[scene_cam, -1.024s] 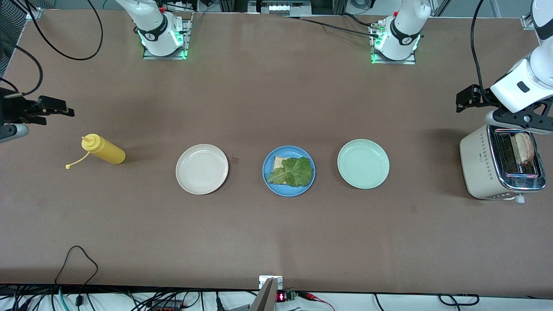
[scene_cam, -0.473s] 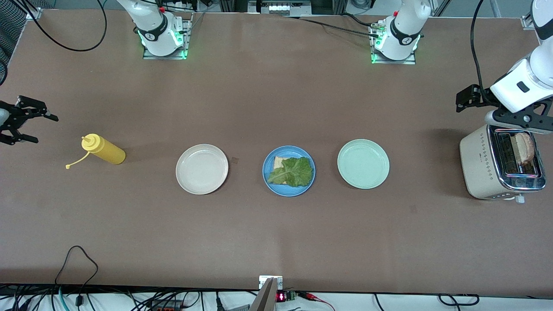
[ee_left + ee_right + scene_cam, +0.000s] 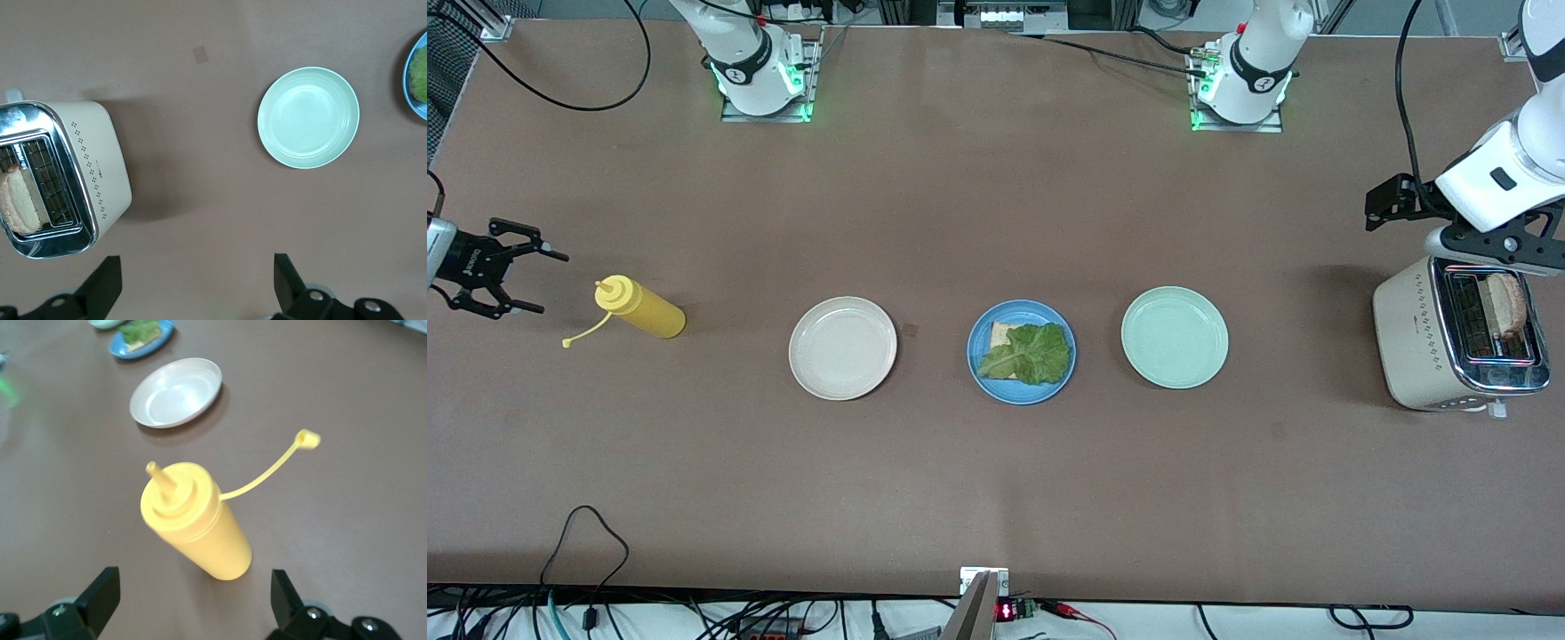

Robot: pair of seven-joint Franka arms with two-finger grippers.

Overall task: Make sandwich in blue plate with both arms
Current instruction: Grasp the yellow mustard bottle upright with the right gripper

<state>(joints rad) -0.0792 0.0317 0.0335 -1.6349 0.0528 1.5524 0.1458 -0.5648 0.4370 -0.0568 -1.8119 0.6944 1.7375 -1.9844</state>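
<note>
The blue plate sits mid-counter between a beige plate and a pale green plate, carrying one bread slice under a lettuce leaf. The right pincer gapes empty at nine o'clock of the yellow squeeze bottle. The left pincer, jaws wide and empty, hangs over the counter beside the toaster, which holds a bread slice
</note>
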